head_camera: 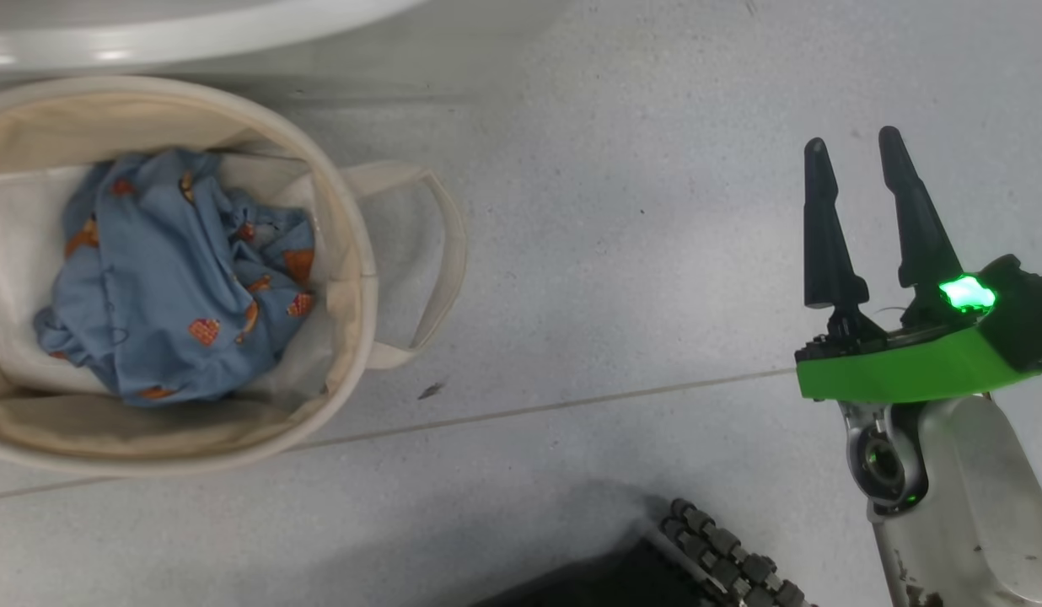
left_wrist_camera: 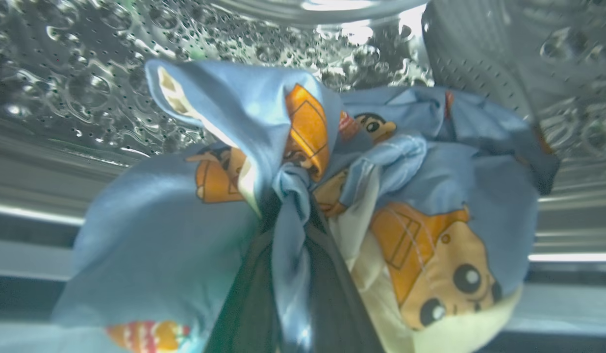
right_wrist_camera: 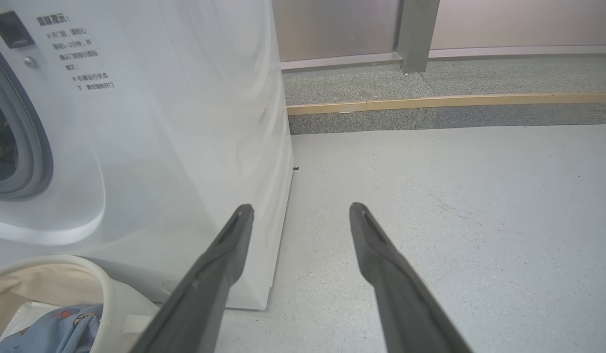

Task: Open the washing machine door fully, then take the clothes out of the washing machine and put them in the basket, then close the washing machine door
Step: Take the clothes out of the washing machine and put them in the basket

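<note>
Speckled grey floor (right_wrist_camera: 455,206), raised step (right_wrist_camera: 450,103), panelled wall (right_wrist_camera: 332,27)

**Grey floor (head_camera: 622,211) with basket (head_camera: 362,278) and washing machine (right_wrist_camera: 185,147)**

The speckled floor carries the cream basket at the left, just in front of the white washing machine at the far side. A thin seam (head_camera: 572,405) crosses the floor. A small dark speck (head_camera: 431,389) lies near the basket's handle.

Your right hand (head_camera: 853,143) sits on the right of the head view. Its two dark fingers (head_camera: 824,244) are spread apart, empty and pointing up from the green wrist collar (head_camera: 900,371) and pale forearm (head_camera: 976,489). Your left hand (left_wrist_camera: 290,201) is pinched on a fold of the clothes (left_wrist_camera: 161,235).
</note>
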Motion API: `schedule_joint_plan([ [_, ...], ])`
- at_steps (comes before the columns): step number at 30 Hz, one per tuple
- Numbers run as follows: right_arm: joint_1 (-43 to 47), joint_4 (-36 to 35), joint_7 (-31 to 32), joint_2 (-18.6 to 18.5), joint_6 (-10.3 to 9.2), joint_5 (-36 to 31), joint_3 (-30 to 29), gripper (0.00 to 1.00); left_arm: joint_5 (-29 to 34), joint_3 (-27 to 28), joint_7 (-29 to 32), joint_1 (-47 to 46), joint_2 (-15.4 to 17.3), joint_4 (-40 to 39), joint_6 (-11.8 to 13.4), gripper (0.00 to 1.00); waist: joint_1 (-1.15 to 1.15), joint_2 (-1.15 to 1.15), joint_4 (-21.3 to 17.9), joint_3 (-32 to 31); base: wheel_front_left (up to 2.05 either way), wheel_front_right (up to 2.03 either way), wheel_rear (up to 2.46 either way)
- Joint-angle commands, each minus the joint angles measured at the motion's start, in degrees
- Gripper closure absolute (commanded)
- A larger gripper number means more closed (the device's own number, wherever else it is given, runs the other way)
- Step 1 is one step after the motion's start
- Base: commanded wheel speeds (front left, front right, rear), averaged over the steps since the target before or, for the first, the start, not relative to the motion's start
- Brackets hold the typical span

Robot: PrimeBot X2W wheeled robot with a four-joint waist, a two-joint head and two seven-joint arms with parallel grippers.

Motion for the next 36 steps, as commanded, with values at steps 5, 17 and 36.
schedule_joint_plan([
  [5,1.2,-1.1,-0.7,-1.2,0.03,0.2,0.3,0.0,-3.6,2.5,-6.3,0.6,0.5,-1.3,-1.5,1.0,-0.01,0.0,0.9,-2.3,0.0,0.0,0.0],
  [17,3.8,1.4,-0.7,-1.8,0.03,-0.6,0.7,0.0,-15.0,10.3,-22.8,10.0,-3.4,-1.4,-11.7,1.0,-0.01,0.0,3.7,-13.8,0.0,0.0,0.0],
  [36,12.7,4.5,-0.7,-4.0,0.03,-3.0,-0.2,0.0,-21.7,15.1,-30.0,35.4,-7.4,-22.1,-21.9,1.0,-0.01,0.0,7.9,-31.1,0.0,0.0,0.0],
])
